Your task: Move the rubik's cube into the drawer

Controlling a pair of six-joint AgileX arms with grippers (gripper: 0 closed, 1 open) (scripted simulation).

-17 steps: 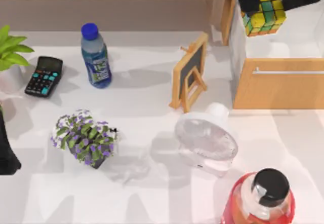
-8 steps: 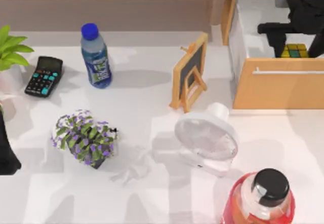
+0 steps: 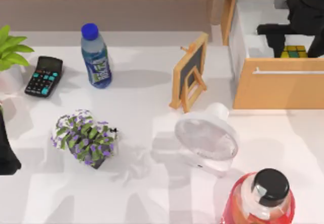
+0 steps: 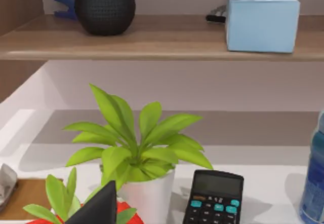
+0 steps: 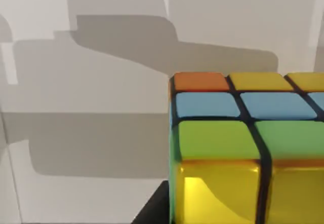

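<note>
Cube's down inside the drawer now

Left arm parked at the counter's left edge. A second ago the right pincer carried the small yellow-green rubik's cube above the light-wood, white-lined drawer; now it's lowered inside, grip unclear, release next I'd guess.

My right wrist view. The rubik's cube lies close before my camera, against the white interior of the drawer. Its upward face shows, in the far row, one orange square beside yellow ones; in the next row, light-blue squares; in the nearest row, green squares. All are divided by a black grid. The face turned toward me is glossy yellow. Grey, hard-edged shadows fall in stepped blocks across the white surfaces behind and beside the cube. A small dark wedge sits at the cube's near lower corner.
</note>
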